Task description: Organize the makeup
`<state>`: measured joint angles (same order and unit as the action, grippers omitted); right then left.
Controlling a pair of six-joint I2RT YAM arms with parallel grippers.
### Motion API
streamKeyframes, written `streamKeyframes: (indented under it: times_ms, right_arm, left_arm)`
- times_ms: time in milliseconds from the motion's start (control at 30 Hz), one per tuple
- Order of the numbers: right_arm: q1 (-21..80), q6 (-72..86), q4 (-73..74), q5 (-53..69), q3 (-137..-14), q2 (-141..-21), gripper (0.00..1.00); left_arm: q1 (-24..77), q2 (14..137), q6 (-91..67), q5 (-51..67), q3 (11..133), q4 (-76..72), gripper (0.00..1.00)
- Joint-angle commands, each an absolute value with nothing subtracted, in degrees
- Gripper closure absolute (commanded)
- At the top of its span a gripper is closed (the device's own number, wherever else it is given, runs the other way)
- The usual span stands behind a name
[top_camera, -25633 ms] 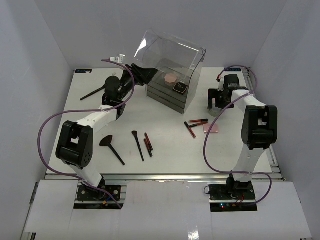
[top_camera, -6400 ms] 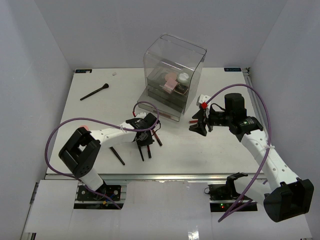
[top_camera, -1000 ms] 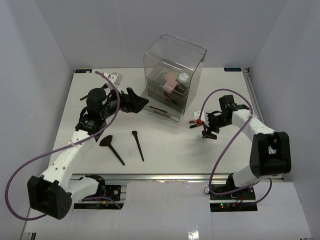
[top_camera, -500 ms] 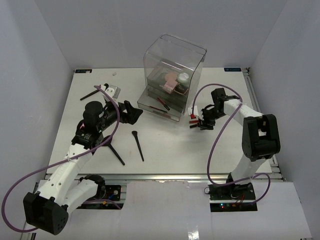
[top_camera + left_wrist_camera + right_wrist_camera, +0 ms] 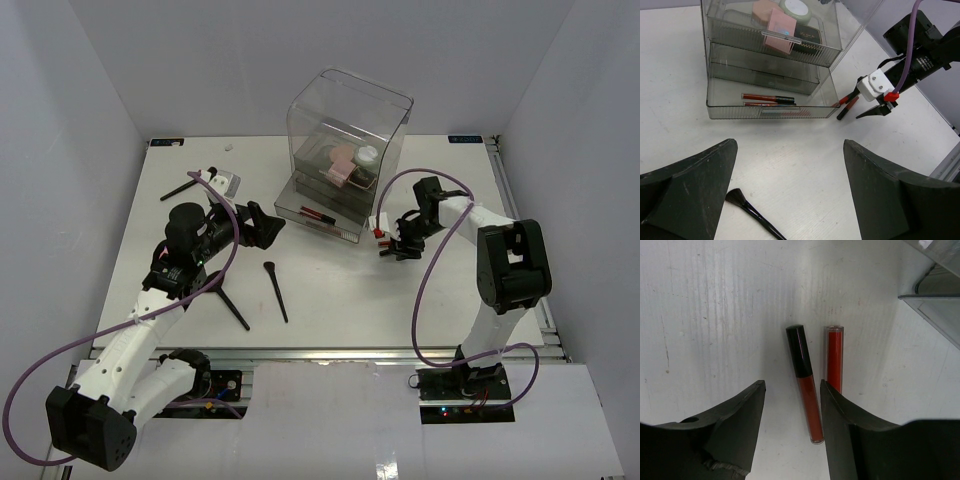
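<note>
Two thin red-and-black sticks lie side by side on the table just right of the clear box [image 5: 345,140]. In the right wrist view the black-capped stick [image 5: 805,382] lies between my right gripper's [image 5: 791,390] fingers, close to the right finger, with a gap on its left; the other stick [image 5: 834,357] lies outside. The right gripper [image 5: 390,243] is open, its jaws narrow. More sticks [image 5: 768,98] lie in the pulled-out bottom drawer [image 5: 720,102]. Compacts [image 5: 781,36] and a white jar [image 5: 795,7] sit in the top compartment. My left gripper [image 5: 790,190] hangs wide open and empty before the drawer.
A small brush [image 5: 275,292] and a fan brush [image 5: 235,310] lie on the table in front of the left arm. Another brush [image 5: 180,188] lies at the far left. The drawer's corner [image 5: 935,305] stands just left of the sticks.
My right gripper has moved left onto the sticks beside the box and its jaws have narrowed. The left arm drew back from the drawer, then held still.
</note>
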<state>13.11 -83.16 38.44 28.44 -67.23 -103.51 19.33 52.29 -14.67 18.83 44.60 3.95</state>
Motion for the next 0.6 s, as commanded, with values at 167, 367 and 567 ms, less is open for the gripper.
streamKeyframes:
  times_ms: [167,367,567]
  right_arm:
    - [14.54,-82.79,37.79,26.38,-68.91,-104.78,0.48]
    - [15.58,-83.23,38.56,24.58,-67.94,-104.72,0.53]
    - [16.76,-84.35,38.14,21.84,-64.57,-102.61,0.56]
  left_arm:
    - [19.25,51.24,-14.06,18.65,44.8,3.69,0.02]
    - [19.25,51.15,-13.97,18.55,44.82,3.78,0.02]
    - [19.25,51.15,-14.06,18.63,44.82,3.69,0.02]
